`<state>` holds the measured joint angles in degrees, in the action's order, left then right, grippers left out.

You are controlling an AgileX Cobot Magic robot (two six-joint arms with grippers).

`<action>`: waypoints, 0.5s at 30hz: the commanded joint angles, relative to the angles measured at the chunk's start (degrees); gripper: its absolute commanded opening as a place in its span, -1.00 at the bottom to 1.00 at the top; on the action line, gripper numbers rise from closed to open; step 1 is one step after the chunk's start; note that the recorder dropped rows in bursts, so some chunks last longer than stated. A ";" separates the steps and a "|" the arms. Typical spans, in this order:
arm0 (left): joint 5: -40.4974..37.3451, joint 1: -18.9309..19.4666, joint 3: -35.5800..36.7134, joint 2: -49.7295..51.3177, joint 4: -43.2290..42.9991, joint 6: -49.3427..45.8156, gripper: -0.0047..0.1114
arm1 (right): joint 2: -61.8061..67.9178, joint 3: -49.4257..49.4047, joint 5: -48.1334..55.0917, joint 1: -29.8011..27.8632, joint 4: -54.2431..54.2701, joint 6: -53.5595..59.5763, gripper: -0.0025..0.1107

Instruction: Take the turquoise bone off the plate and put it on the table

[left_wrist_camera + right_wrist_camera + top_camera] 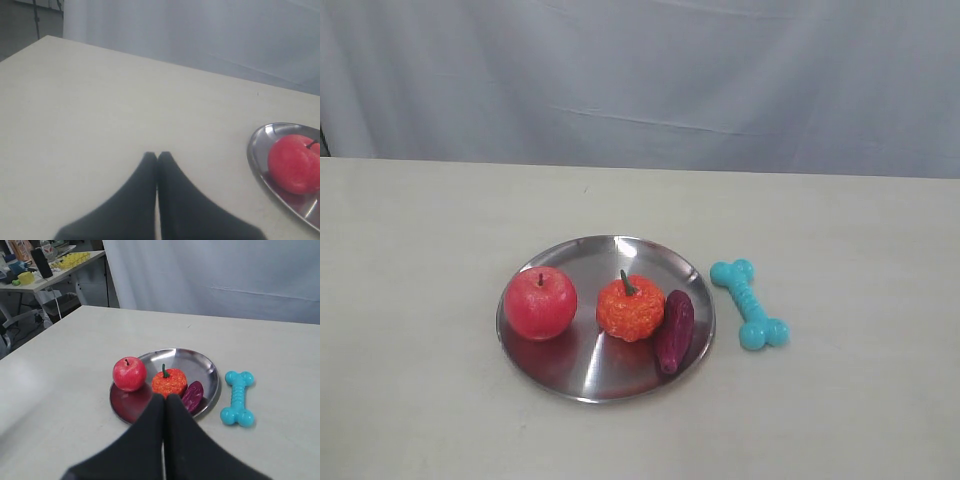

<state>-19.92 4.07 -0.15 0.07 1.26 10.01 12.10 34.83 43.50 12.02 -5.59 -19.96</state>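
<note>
The turquoise bone (749, 303) (239, 398) lies flat on the beige table (410, 300), just off the right rim of the silver plate (582, 256) (207, 368). Neither gripper shows in the exterior view. My right gripper (165, 397) is shut and empty, held high up, clear of the plate, apart from the bone. Also shut with nothing held, my left gripper (157, 155) hangs over bare table well away from the plate's rim (253, 156).
On the plate sit a red apple (540, 302) (294, 163) (129, 373), an orange pumpkin-like fruit (630, 307) (169, 382) and a dark purple piece (674, 331) (192, 395). A grey curtain (640, 70) hangs behind the table. A cluttered desk (35, 270) stands beyond the table.
</note>
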 commanded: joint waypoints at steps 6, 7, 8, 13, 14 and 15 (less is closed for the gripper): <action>0.30 -0.33 0.15 -0.07 -0.04 0.11 -0.92 | -2.52 -0.22 -1.26 -5.14 -1.05 3.44 -0.96; 0.30 -0.33 0.15 -0.07 -0.04 0.11 -0.92 | -2.92 -0.22 -1.26 -7.52 -0.29 3.44 -0.96; 0.30 -0.33 0.15 -0.07 -0.04 0.11 -0.92 | -3.36 -0.22 -1.26 -10.74 0.61 3.32 -0.96; 0.30 -0.33 0.15 -0.07 -0.04 0.11 -0.92 | -3.84 -2.37 -9.52 -28.38 2.08 3.32 -0.96; 0.30 -0.33 0.15 -0.07 -0.04 0.11 -0.92 | -3.84 -2.92 -10.37 -29.00 2.37 3.32 -0.96; 0.30 -0.33 0.15 -0.07 -0.04 0.11 -0.92 | -3.84 -4.56 -12.09 -29.63 2.51 3.32 -0.96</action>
<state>-19.92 4.07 -0.15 0.07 1.26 10.01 8.44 31.98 34.25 -16.42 -3.51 -17.09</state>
